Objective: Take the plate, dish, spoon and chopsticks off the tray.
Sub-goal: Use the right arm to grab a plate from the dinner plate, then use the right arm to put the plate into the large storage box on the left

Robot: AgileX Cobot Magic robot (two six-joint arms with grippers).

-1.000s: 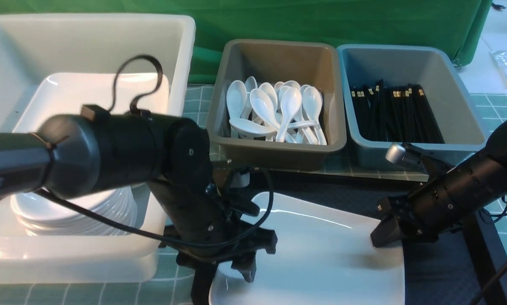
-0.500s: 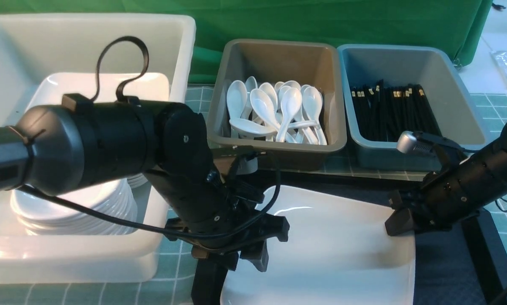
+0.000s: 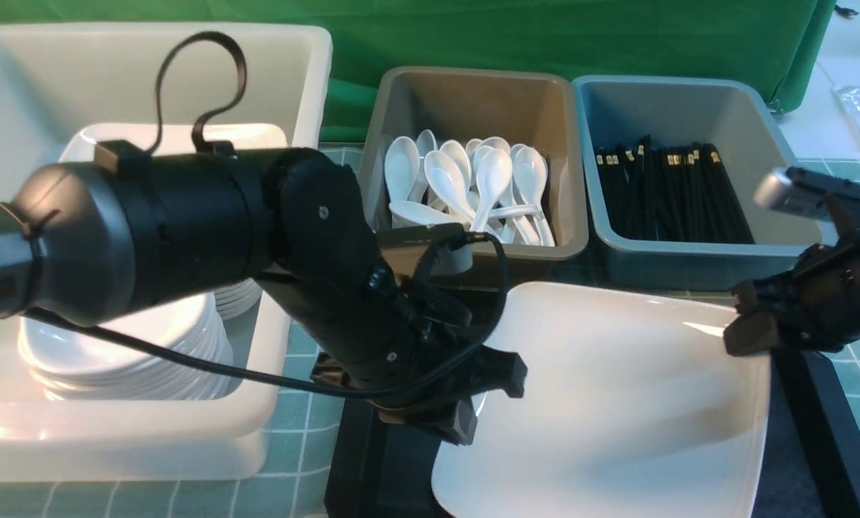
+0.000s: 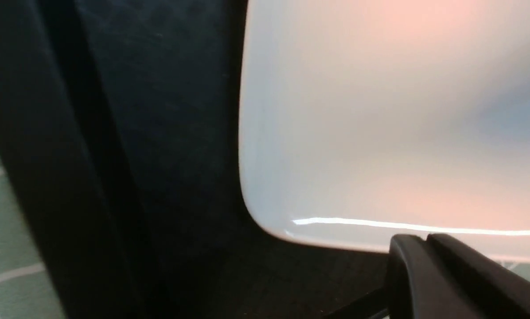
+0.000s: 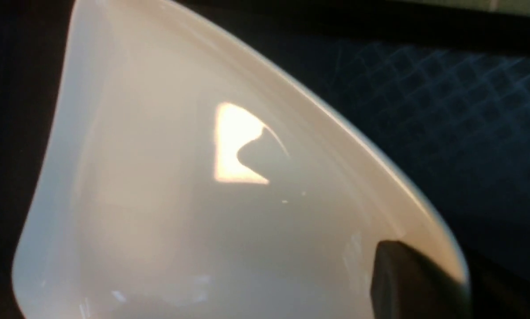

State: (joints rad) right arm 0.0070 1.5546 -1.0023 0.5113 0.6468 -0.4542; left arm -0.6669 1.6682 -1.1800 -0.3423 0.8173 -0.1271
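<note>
At the far left stands the white tub (image 3: 31, 87). It has a stack of small dishes (image 3: 121, 360) and a second large plate (image 3: 257, 137) inside, so we judge that the plate must go there. Next, the left gripper (image 3: 473, 410) is closed beside the left rim of the plate (image 3: 617, 403). The plate is over the black tray (image 3: 380, 467) in the middle, tilted, with its right side higher. Such a wide, glossy plate could slip from one pinch, but only the right arm holds it. Behind it, the brown tub (image 3: 473, 101) holds spoons (image 3: 473, 180) and the blue-grey tub (image 3: 689, 115) holds chopsticks (image 3: 674, 194); on the tray we see neither. At the right, the right gripper (image 3: 750, 334) pinches the plate's far right corner, jaws narrow around the rim.
</note>
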